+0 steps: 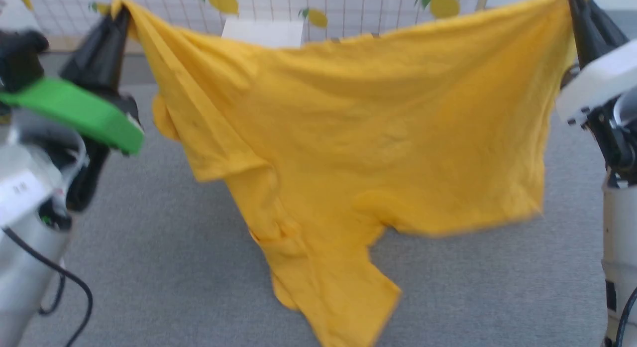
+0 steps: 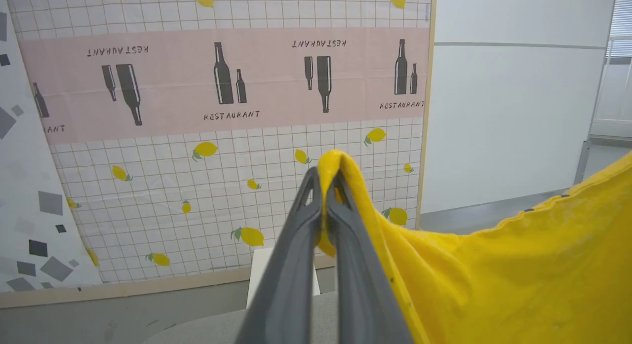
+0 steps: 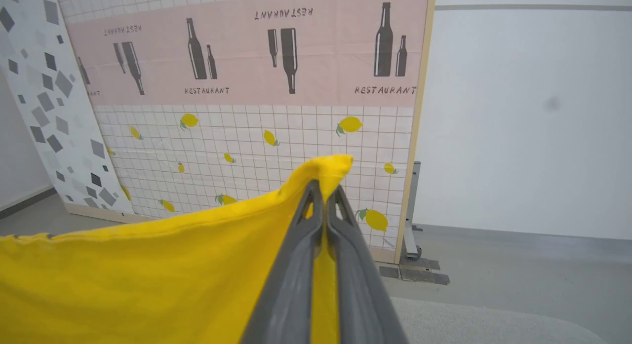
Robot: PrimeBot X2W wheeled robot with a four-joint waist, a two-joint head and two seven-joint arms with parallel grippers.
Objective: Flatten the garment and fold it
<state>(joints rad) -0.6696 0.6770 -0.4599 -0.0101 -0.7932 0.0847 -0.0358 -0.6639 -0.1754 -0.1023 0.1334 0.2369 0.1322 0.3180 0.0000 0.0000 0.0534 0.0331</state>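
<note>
**A:** Where is the shirt right now?

**B:** The yellow short-sleeved cotton T-shirt (image 1: 348,138) is hanging in the air across the middle of the head view, spread between the two arms. Its top edge is sagging a little between the upper left and upper right corners. A sleeve and a loose, twisted part are trailing toward the bottom centre, over the flat grey felt-like tabletop (image 1: 149,247). I cannot tell whether the lowest tip is touching that surface.

**A:** And what are the grippers doing?

**B:** The dark, long-fingered left gripper (image 1: 118,19) is pinching the cloth at the upper left. In its wrist view the fingers are pressing together, with a yellow fold poking out above the tips. The matching right gripper (image 1: 577,8) is clamping the opposite end at the upper right in the same way.

**A:** So which step is this?

**B:** I am reading it as the flattening step: the shirt is being held out wide before it is laid down. No folding is showing yet.

**A:** What is the next move asking for?

**B:** Probably both arms lowering together while pulling the top edge taut, so the hanging part lands first and draws out flat. The bunched sleeve near the bottom centre is looking likely to crease underneath.
</note>
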